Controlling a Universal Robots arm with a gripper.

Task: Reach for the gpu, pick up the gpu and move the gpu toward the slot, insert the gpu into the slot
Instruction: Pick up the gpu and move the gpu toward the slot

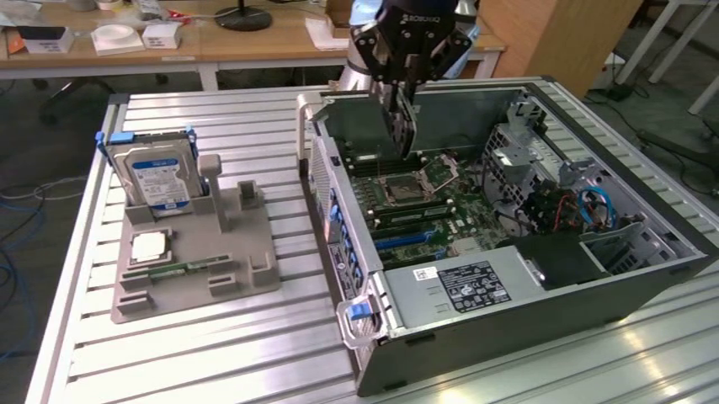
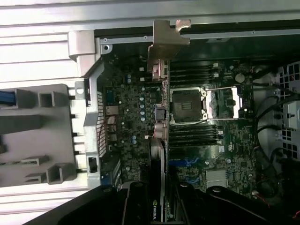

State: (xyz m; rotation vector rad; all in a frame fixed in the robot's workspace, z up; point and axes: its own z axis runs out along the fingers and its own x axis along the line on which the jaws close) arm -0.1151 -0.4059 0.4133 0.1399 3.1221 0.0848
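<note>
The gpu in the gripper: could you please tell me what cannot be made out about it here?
- The gpu's flat faces: edge-on in the wrist view, narrow in the exterior view.
- Its lower edge against the motherboard: exterior view, touching or apart cannot be told.
- The gripper's hold on it: wrist view, cut off by the picture's edge.

Open grey metal computer case [image 1: 506,290] on ribbed aluminium table [image 1: 225,358], toward the exterior view's right. Grey plastic parts stand [image 1: 242,273] on same table, well apart, toward the exterior view's left; silver hard drive [image 1: 157,177] with blue rails upright at its far end. Thin dark flat gpu [image 1: 405,126] [image 2: 158,131] edge-down, clamped in black gripper [image 1: 402,88], above green motherboard [image 1: 444,210] inside case, near square processor socket [image 1: 402,187].
</note>
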